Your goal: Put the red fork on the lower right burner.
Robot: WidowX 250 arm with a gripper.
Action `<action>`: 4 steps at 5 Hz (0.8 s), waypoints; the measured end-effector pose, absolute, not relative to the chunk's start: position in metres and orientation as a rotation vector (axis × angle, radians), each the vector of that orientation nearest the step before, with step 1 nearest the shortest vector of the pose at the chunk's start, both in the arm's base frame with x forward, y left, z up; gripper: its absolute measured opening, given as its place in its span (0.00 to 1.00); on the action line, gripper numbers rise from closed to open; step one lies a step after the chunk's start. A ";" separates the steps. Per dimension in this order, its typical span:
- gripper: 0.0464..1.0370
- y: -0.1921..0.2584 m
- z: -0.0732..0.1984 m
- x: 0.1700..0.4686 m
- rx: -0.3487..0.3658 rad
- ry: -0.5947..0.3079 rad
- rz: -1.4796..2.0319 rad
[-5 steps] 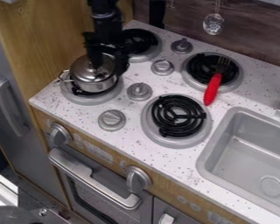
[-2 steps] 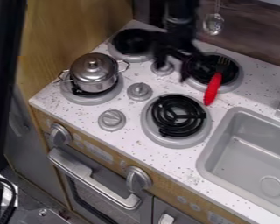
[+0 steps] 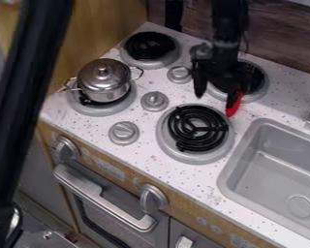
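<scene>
Black gripper [image 3: 216,97]: swinging across from above the lidded pot [image 3: 103,80] to the red fork [image 3: 232,106], its fingers standing spread, one overlapping the handle in view; whether they are touching, I cannot tell.
Red fork: lying where it was, handle end poking off the upper right burner [image 3: 262,91] toward the front.
Lower right burner [image 3: 196,128]: waiting for the fork.
Meaning: travel is apparently giving way to lining up; the grasp is still needing centring over the handle.

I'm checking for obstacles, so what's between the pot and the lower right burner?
A grey knob stands between the pot and that burner in the camera view.
</scene>
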State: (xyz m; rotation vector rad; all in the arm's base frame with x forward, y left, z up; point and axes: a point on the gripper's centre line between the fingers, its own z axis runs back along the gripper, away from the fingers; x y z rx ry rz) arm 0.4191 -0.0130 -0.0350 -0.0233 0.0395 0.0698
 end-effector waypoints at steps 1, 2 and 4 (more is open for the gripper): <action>0.96 -0.008 -0.052 0.429 0.007 0.022 0.135; 0.96 -0.009 -0.057 0.445 0.009 -0.004 0.147; 0.96 -0.031 -0.060 0.455 -0.016 -0.035 0.119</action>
